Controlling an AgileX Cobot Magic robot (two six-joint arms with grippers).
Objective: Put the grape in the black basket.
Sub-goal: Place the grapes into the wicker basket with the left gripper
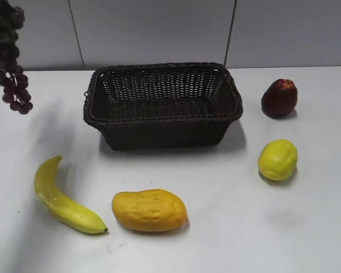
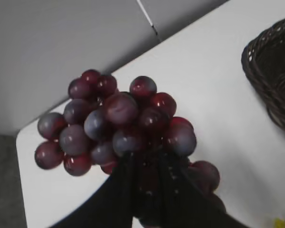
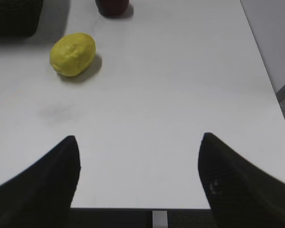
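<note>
**Grape held aloft at the left, basket unfilled**

The grape (image 1: 10,57) is seen hanging in the air at the upper left of the exterior view, clear of the desk (image 1: 227,227) and well to the left of the basket (image 1: 162,105). In the left wrist view the bunch (image 2: 118,128) is gripped at its near end by the left end effector (image 2: 149,190), whose dark fingers (image 2: 118,194) are closed on it; the exact contact is hidden by the berries, so it appears, rather than is plainly shown, that the stem end is clamped. The rim of the basket (image 2: 270,80) is visible at the right edge of that view, apart from the bunch.

The right end effector (image 3: 138,175) is shown with its fingers (image 3: 52,175) spread wide apart and nothing between them, above bare desk near the front right edge.

Inside the basket only woven wicker is seen. A banana (image 1: 62,199) and a mango (image 1: 149,210) lie in front of it. A lemon (image 1: 277,160) and a dark red fruit (image 1: 279,98) lie to its right; the lemon (image 3: 72,53) is also seen from the right wrist.
</note>
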